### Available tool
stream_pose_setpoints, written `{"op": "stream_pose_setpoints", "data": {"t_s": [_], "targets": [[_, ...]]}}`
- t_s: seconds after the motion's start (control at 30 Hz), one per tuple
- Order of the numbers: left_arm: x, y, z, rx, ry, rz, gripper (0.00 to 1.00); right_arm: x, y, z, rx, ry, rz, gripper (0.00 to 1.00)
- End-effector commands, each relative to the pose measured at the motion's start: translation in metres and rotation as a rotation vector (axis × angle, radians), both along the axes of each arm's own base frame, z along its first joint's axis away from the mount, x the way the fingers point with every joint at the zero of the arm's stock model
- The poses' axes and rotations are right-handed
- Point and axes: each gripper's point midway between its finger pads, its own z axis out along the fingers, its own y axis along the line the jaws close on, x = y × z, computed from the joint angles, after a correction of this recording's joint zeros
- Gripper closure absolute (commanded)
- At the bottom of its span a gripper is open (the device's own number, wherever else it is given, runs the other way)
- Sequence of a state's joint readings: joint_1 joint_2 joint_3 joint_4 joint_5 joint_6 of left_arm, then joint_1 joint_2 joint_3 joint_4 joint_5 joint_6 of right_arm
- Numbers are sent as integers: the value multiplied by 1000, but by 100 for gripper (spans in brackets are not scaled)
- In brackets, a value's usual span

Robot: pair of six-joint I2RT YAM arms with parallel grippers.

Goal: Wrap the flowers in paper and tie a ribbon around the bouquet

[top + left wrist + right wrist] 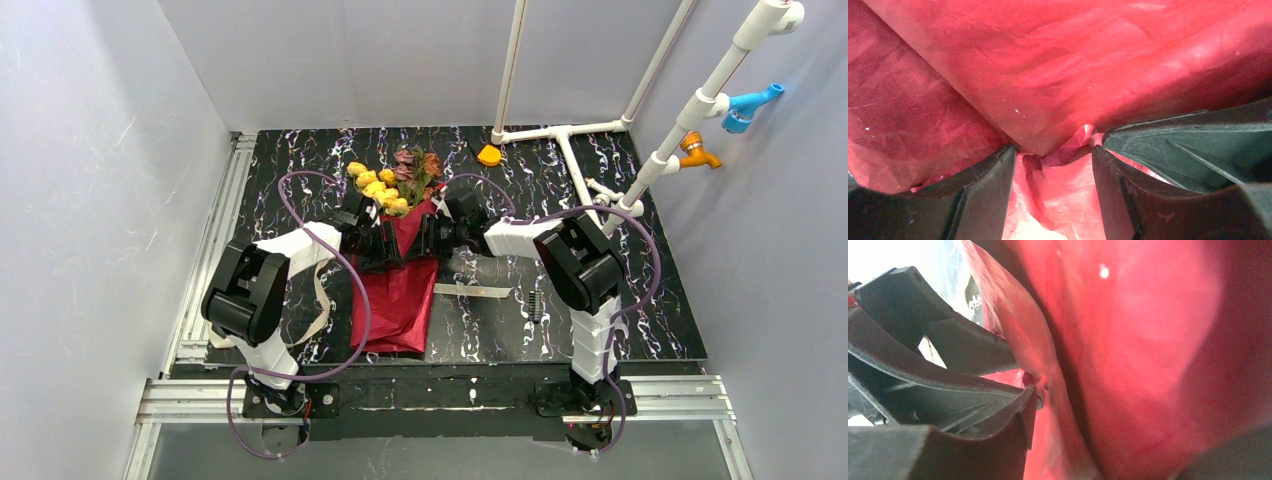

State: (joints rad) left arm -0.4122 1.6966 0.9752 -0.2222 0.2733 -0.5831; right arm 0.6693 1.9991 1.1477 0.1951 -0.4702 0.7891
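Observation:
The bouquet lies in the middle of the table: red paper [395, 300] rolled around the flowers [388, 180], whose yellow and pink-brown blooms stick out at the far end. My left gripper [374, 241] and right gripper [432, 236] press in on the wrap's upper part from either side. In the left wrist view the left gripper [1054, 156] is open, a crumpled fold of paper [1063, 75] reaching into the gap. The right gripper [1128, 430] is open too, with the paper [1148, 340] bulging between its fingers. The beige ribbon [472, 290] lies flat to the right of the wrap.
Another beige strip [322, 300] curls under the left arm. An orange cap [489, 155] sits at the back beside white pipework [560, 135]. A small dark comb-like piece [535, 305] lies near the right arm. Purple cables [300, 190] loop over both arms.

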Motion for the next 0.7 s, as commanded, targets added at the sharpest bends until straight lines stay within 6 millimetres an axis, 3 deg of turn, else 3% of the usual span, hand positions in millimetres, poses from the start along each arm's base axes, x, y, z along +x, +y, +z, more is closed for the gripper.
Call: {"op": "stream_pose_setpoints", "data": {"t_s": [0.0, 0.13, 0.3, 0.4, 0.5, 0.6, 0.67], "targets": [[-2, 0, -6, 33, -1, -1, 45, 2, -9, 30, -43, -70, 6, 49], [-5, 3, -11, 58, 3, -10, 45, 6, -29, 43, -136, -91, -37, 25], [-9, 6, -16, 77, 6, -13, 46, 15, -99, 47, -399, -107, -269, 7], [-10, 6, -17, 80, 9, -16, 46, 13, -157, 51, -565, -105, -532, 5], [-10, 5, -17, 80, 5, -18, 46, -10, -217, 49, -713, -16, -840, 5], [-10, 4, -16, 77, 2, -22, 47, -36, -241, 42, -774, 90, -964, 2], [-9, 4, -15, 75, -2, -23, 47, -46, -240, 36, -754, 149, -985, 2]]}}
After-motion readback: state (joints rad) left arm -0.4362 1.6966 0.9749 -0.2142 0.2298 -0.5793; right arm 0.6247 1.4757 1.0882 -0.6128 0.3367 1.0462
